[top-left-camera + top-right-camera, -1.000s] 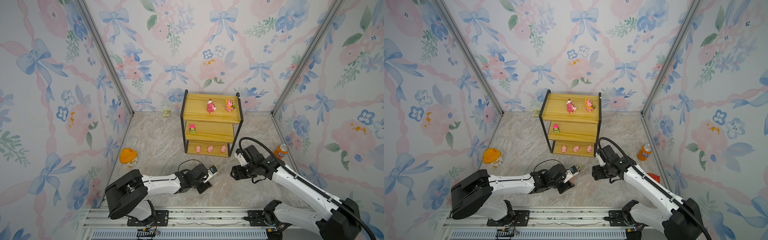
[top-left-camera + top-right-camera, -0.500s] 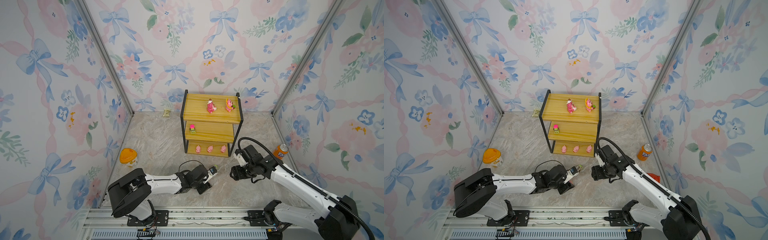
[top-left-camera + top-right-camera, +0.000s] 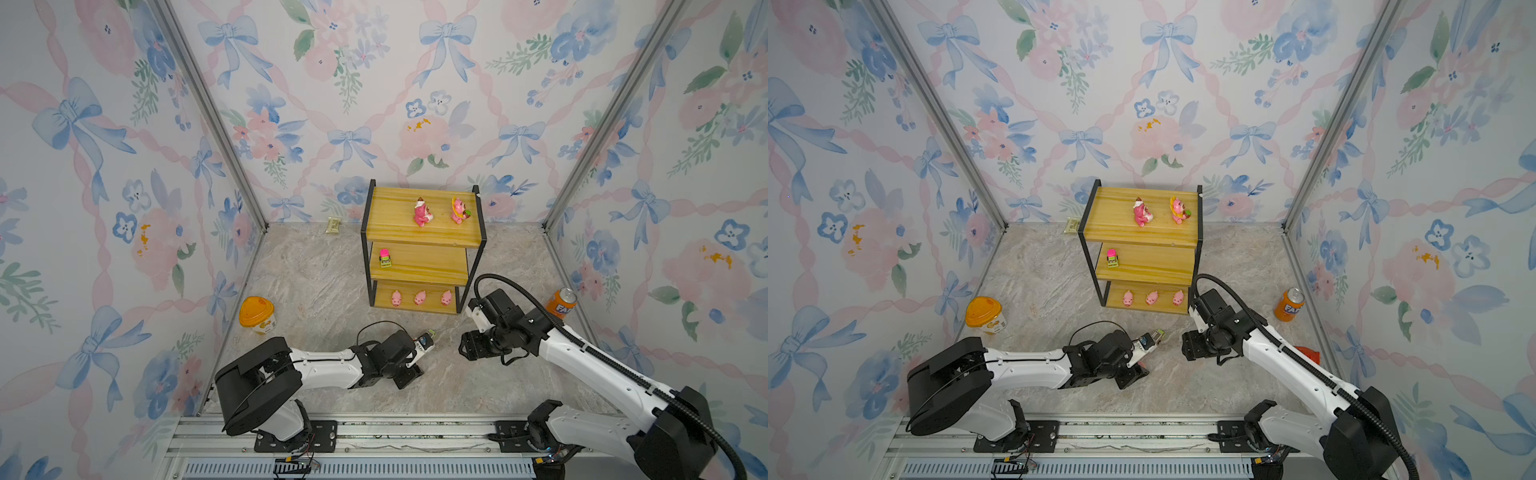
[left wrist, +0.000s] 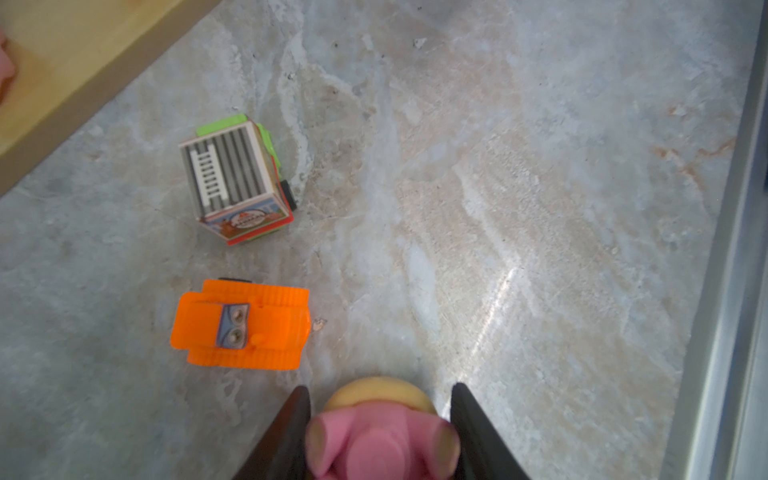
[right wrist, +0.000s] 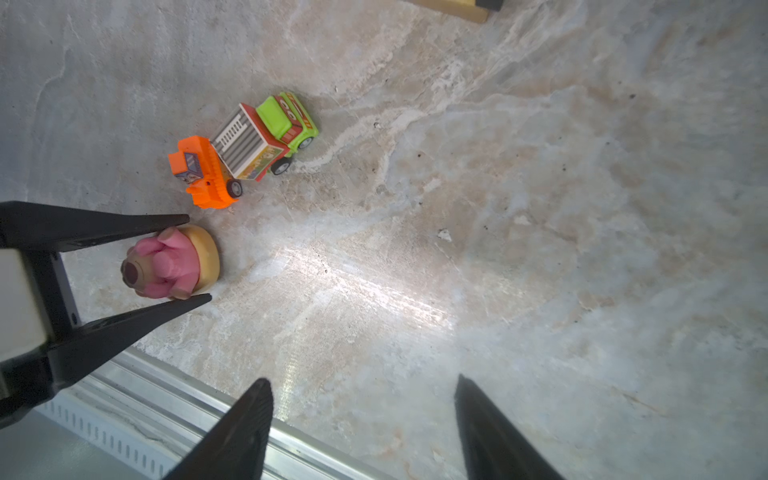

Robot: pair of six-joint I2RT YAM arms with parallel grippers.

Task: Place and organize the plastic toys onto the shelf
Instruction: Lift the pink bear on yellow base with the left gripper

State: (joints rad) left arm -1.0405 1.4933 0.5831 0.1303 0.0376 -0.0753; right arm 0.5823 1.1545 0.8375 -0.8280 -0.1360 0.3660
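Gripping low over the floor (image 5: 540, 208), the left gripper (image 4: 379, 388) had its jaws pressed against both sides of a pink figurine (image 5: 166, 262) on a yellow base. Beside it, the right gripper (image 5: 362, 378) hung with jaws apart, holding nothing. Just beyond sat the orange car (image 4: 243, 328) and the grey-green truck (image 4: 235, 178), close together. Farther back, the shelf (image 3: 395, 224) carried three pigs (image 3: 420, 297) on its bottom board, a pink-green car (image 3: 385, 259) on the middle one and two figurines (image 3: 422, 212) on top.
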